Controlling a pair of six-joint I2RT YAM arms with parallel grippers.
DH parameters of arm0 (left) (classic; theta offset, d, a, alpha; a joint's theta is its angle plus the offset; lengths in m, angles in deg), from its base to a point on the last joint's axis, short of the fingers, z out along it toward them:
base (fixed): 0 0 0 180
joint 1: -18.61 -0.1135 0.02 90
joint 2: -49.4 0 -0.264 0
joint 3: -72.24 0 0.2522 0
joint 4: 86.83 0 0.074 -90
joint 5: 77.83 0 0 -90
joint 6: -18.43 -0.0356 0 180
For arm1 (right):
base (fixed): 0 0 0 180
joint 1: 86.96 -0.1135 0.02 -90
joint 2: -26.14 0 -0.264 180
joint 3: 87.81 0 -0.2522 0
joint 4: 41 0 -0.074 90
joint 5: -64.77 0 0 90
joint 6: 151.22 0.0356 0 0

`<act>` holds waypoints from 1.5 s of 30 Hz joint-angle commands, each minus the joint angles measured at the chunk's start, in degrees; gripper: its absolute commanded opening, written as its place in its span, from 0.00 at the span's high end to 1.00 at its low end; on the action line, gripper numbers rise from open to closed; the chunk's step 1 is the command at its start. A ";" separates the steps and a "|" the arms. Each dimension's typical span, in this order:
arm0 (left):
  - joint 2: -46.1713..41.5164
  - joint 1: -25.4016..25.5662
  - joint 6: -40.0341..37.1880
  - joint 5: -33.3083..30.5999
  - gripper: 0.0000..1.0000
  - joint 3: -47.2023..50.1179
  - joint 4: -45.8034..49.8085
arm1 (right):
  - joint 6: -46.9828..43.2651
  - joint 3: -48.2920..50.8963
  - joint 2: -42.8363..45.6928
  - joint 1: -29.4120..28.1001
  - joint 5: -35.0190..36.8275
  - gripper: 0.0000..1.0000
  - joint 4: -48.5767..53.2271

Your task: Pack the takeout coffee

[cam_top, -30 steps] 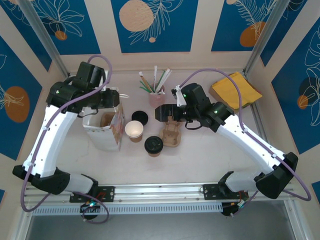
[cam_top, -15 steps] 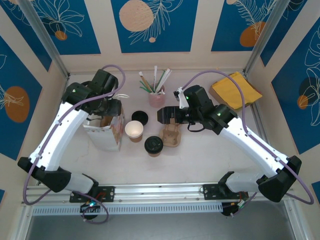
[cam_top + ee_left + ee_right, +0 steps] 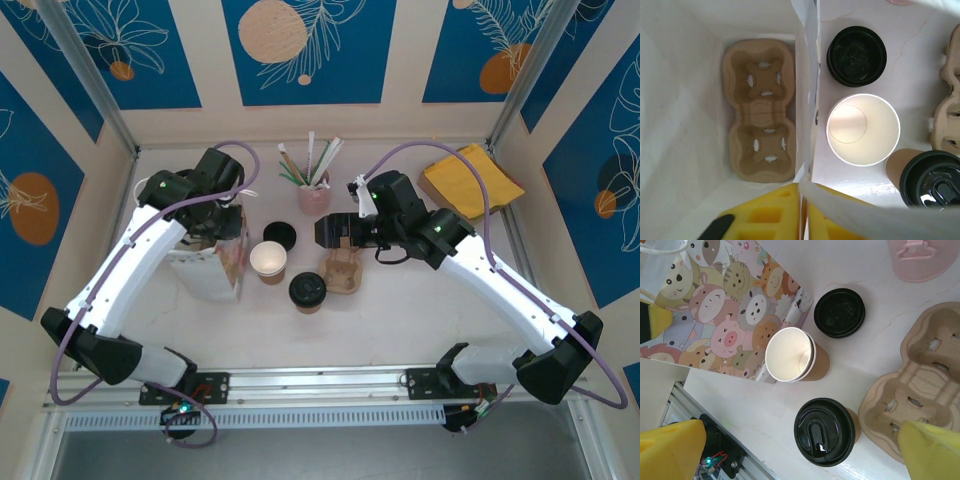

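Beside the left end effector (image 3: 804, 192), the takeout coffee (image 3: 930, 180) is cut off by the picture's edge; the paper bag (image 3: 685, 150) has its handle blurred across those fingers; one finger of the right end effector (image 3: 797, 425) hides part of the pulp carrier (image 3: 910, 370); ahead, the pink holder (image 3: 925, 260) is cropped.
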 commanded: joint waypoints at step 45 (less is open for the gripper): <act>0.47 11.42 0.05 7.99 0.98 1.50 -5.15 | -0.03 2.73 1.55 1.42 -2.18 0.01 0.50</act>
